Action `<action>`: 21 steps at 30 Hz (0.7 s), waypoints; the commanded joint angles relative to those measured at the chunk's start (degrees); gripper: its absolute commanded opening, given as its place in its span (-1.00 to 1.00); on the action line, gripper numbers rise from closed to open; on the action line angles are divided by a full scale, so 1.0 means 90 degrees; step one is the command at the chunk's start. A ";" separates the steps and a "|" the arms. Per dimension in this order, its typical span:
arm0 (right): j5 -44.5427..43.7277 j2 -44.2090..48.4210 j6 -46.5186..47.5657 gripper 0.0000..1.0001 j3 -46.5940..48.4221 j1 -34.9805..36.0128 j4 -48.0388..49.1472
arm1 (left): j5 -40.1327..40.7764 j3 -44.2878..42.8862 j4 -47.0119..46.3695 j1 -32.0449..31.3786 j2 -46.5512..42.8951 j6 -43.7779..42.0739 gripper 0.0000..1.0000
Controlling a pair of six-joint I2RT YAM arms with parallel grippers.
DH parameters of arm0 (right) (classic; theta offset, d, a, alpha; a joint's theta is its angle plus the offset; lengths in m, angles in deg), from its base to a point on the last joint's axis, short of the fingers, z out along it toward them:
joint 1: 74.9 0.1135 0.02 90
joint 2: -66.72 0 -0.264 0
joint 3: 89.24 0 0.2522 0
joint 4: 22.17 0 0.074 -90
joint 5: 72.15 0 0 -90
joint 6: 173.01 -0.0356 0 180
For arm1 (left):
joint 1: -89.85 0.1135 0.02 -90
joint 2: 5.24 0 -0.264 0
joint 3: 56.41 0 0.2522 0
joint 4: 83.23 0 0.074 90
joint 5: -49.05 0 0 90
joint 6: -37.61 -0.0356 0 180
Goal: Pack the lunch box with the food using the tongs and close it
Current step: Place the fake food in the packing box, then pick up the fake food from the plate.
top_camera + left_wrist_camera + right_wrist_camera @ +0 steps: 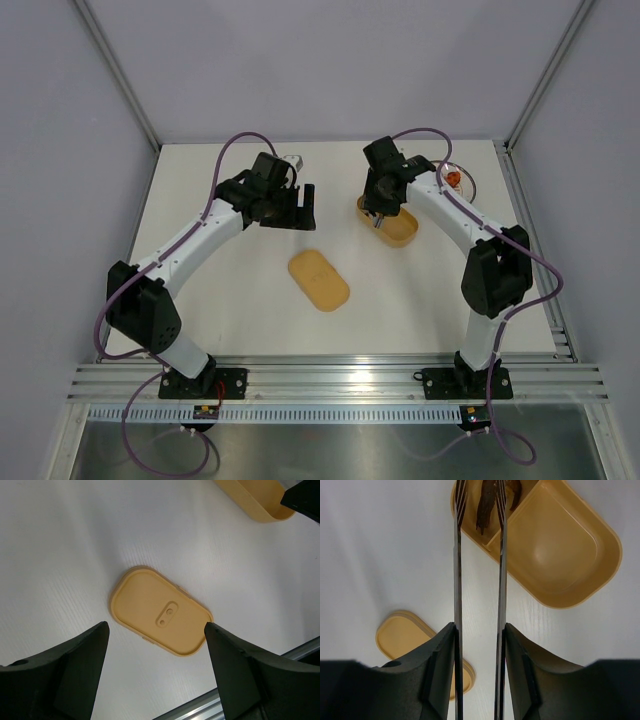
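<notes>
While the right gripper [479, 630] has the tongs [456, 580] pinched between its fingers, the tips are down in one end compartment of the lunch box [560, 545], straddling a dark brown bit of food [485, 505]. Can't tell if they're actually squeezing it. The other compartment looks bare. Meanwhile the left gripper [155, 630] hangs wide apart, holding nothing, over the lid [160, 611], which lies flat on the table [60, 540], well apart from the box. My worry: that piece could cling to a tine and get dragged out over the rim, and a flat lid might just skid when grabbed.
</notes>
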 commanded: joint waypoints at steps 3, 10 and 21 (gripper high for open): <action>-0.0548 0.0590 0.0062 -0.04 0.0336 0.0059 -0.0017 | 0.0010 0.0049 -0.0204 0.0037 -0.0300 -0.0070 0.63; -0.1018 0.1029 0.0384 -0.08 0.0404 -0.0184 -0.0320 | -0.0019 0.0088 -0.0204 0.0037 -0.0349 -0.0050 0.63; -0.0374 0.1811 0.1009 -0.14 -0.0211 -0.1551 -0.0164 | -0.0136 0.0029 -0.0194 0.0037 -0.0358 -0.0060 0.63</action>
